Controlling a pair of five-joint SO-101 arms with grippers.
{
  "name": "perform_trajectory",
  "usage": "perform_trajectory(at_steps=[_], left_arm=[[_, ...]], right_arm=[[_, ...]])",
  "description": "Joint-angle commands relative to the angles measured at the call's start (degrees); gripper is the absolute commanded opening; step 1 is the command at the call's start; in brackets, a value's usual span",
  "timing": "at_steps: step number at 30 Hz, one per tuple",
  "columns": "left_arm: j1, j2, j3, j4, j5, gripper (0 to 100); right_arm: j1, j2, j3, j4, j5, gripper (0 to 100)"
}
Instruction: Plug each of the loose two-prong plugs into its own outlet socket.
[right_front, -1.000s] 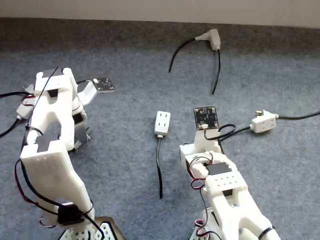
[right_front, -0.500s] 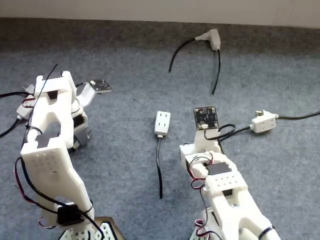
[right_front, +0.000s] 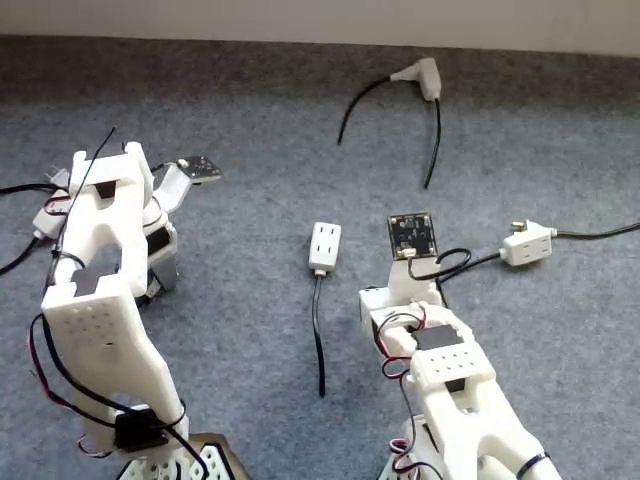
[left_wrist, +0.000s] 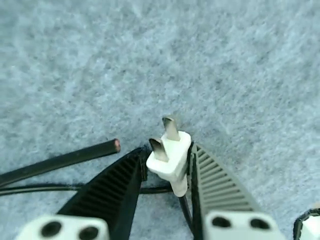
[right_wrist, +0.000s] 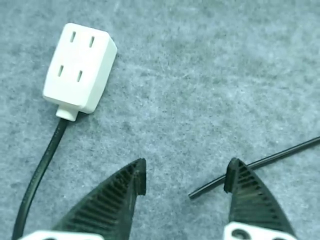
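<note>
One white plug (left_wrist: 170, 160) pinched in left tool (left_wrist: 168, 152), right tool (right_wrist: 186, 170) wide near socket (right_wrist: 80, 62)

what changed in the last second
The left arm shifted slightly, its wrist edging away from the middle socket, mostly in the first half second. The left gripper holds a plug; the earlier pictures do not show when it took hold. The right arm, the middle socket, the right socket and the far plug stayed put.
</note>
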Motion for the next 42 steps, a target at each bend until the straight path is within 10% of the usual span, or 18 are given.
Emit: perform_trajectory(at_steps=[1, 17, 26, 34, 42], left_arm=[[0.4, -1.5, 0.0, 0.8, 0.4, 13], [3.5, -3.6, -3.5, 3.1, 0.8, 1], [14.6, -24.7, -13.1, 5.8, 14.6, 1], [25.9, -39.5, -0.8, 5.5, 15.3, 1], [32.8, -56.7, 20.3, -12.9, 35.1, 1]], right_arm=[[0.5, -0.7, -0.3, -1.2, 0.5, 25.9], [0.5, -0.7, -0.3, -1.2, 0.5, 25.9], [0.5, -0.7, -0.3, -1.2, 0.5, 25.9], [0.5, -0.7, -0.3, -1.2, 0.5, 25.9], [0.5, -0.7, -0.3, -1.2, 0.4, 25.9]])
